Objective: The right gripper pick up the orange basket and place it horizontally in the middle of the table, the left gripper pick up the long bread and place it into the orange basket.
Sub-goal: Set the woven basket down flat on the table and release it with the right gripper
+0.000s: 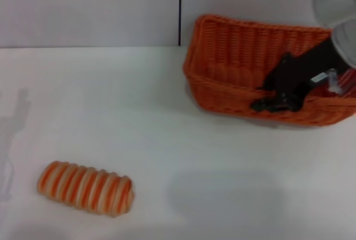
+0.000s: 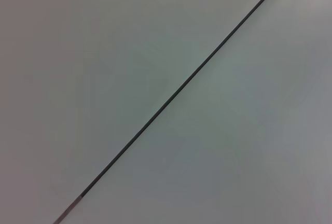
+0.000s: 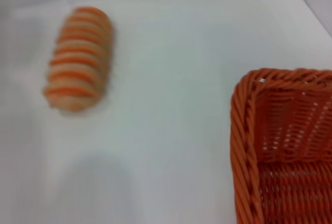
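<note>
The orange basket [image 1: 239,62] is at the back right of the white table [image 1: 167,118]; its corner and braided rim also show at the right of the right wrist view [image 3: 249,146]. My right gripper [image 1: 273,102] reaches in from the right, its black fingers straddling the basket's near wall and shut on it. A thin shadow lies under that wall. The long bread [image 1: 86,188] lies striped side up near the front left edge, far from the basket, and shows in the right wrist view too [image 3: 78,58]. My left gripper is out of view.
A pale wall with a dark vertical seam [image 1: 180,9] stands behind the table; the left wrist view shows only a grey surface with a dark line [image 2: 176,89]. Bare tabletop lies between bread and basket.
</note>
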You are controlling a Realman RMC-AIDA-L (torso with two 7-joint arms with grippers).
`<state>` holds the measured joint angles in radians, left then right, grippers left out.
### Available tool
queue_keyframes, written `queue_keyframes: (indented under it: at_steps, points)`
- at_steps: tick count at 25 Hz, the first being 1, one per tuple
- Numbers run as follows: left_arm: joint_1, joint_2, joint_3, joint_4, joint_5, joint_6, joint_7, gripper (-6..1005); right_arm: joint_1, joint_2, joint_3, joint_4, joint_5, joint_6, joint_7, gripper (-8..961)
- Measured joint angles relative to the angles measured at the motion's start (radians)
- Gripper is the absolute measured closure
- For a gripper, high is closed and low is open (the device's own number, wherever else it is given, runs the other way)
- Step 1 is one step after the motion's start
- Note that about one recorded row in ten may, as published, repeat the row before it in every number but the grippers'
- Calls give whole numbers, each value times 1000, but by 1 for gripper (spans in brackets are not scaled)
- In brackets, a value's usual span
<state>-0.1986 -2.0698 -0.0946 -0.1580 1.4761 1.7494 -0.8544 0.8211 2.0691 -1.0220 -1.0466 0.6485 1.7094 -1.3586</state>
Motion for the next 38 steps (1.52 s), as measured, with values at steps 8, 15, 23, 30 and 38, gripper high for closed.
queue_keyframes:
  at_steps: [8, 15, 23, 30, 38]
  points:
    - [-2, 1, -1, 0, 0, -5, -1, 191, 7, 6, -180, 7, 139, -28, 36, 758]
    - [-2, 1, -1, 1, -4, -10, -3, 191, 1, 8, -292, 9, 204, -43, 73, 757]
    - [-5, 1, 0, 1, -3, -24, -3, 192, -4, 11, -390, 43, 273, -96, 115, 728]
    - [-6, 1, 0, 0, 0, -38, -3, 192, -8, 11, -448, 66, 321, -140, 120, 703]
    - [-7, -1, -1, 0, 0, -39, -3, 192, -4, 11, -455, 65, 331, -125, 124, 674]
